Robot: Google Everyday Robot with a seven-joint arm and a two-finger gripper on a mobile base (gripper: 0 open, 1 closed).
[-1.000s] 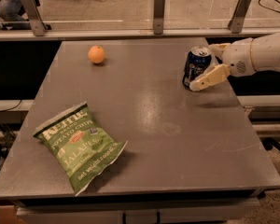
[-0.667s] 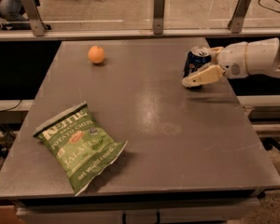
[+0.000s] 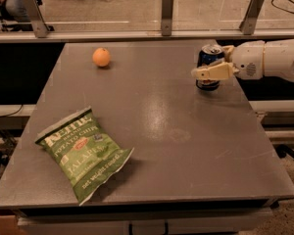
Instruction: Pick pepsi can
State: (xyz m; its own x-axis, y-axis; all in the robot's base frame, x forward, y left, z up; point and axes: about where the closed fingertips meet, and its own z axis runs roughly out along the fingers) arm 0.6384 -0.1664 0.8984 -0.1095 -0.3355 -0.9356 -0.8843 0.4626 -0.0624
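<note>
Colour rundown: mostly grey with a few loud spots

The flat matte table is a dull dark grey with a paler sheen down the middle. Lower left, the crinkly plastic chip bag is bright green with white lettering and a little red badge. Upper left there's a small round fruit, plain orange. Over at the upper right the small metal pepsi can is dark blue with a silver top. The gripper, right at the can, is cream-beige, a shade yellower than the smooth white arm behind it. The floor along the top is tan.
</note>
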